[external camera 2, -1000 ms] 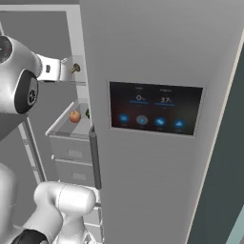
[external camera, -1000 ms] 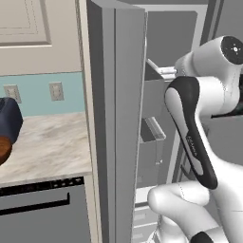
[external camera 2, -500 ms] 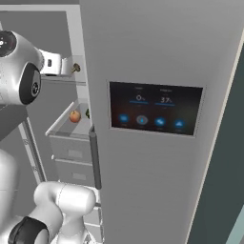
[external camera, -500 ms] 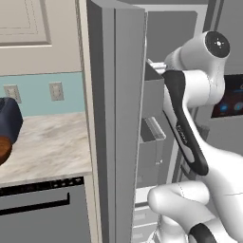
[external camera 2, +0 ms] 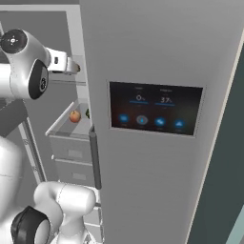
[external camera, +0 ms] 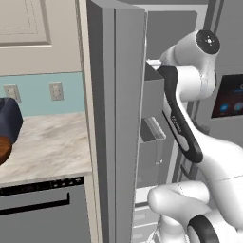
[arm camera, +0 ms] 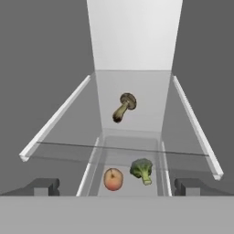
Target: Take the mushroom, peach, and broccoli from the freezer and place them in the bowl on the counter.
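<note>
The freezer point(external camera: 118, 118) stood open beside the counter point(external camera: 45, 144), its grey door edge toward the left base camera, and the base had not shifted since a second earlier, for door, counter and wall outlets kept their places. The arm point(external camera: 182, 128) had changed most: a second before its upper links hung to the right of the opening, and it had since swung up and inward, so that its elbow rose higher and the forearm reached into the upper part of the compartment. In the right base view the hand had likewise pushed further in over the shelf edge. The bowl point(external camera: 4, 149) showed as a reddish-brown sliver at the counter's left edge, just below a dark blue toaster point(external camera: 10, 118). On a clear shelf point(arm camera: 132, 114) the mushroom point(arm camera: 124, 107) lay tilted near the middle, toward the back. On the level below, near the front, the peach point(arm camera: 113, 178) sat just beside the broccoli point(arm camera: 142, 170), the peach on the left in the hand view. The gripper point(arm camera: 117, 186) was spread wide and empty, its fingertips point(arm camera: 45, 186) standing well apart at either side, short of all three foods.
</note>
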